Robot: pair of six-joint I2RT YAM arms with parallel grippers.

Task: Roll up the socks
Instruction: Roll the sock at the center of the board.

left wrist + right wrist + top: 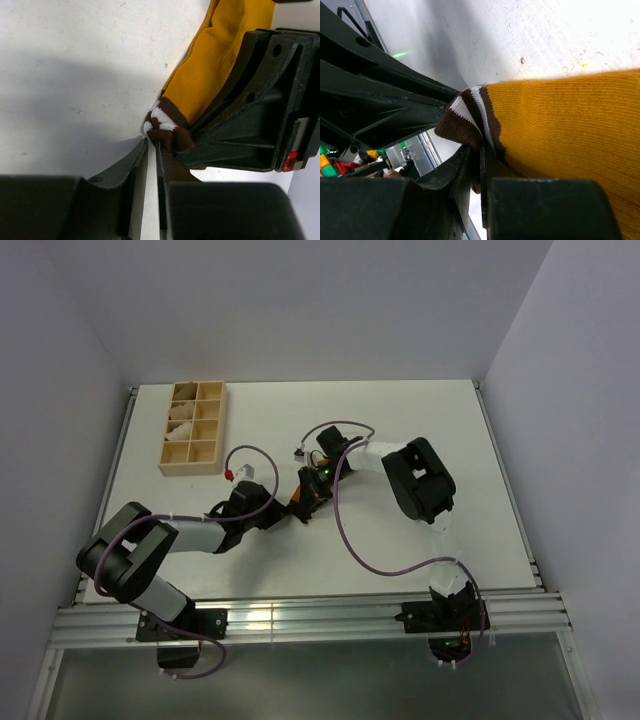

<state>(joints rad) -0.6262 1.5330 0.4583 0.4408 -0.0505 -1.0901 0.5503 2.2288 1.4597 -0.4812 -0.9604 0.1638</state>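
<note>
The mustard-orange sock (210, 65) with its brown, white-striped cuff (170, 127) lies on the white table at the centre. In the top view only a sliver of the sock (302, 478) shows between the two wrists. My left gripper (151, 143) has its jaws almost together, with the tips at the cuff's edge. My right gripper (479, 150) is shut on the cuff (465, 120), and brown fabric shows between its fingers. The orange body of the sock (560, 135) spreads out to the right. The two grippers (290, 508) (312, 490) meet tip to tip at the cuff.
A wooden divided box (192, 468) stands at the back left and holds pale cream rolled bundles (182, 425). The right gripper's black body (250, 115) is right beside my left fingers. Purple cables loop over the table. Metal rails run along the near edge.
</note>
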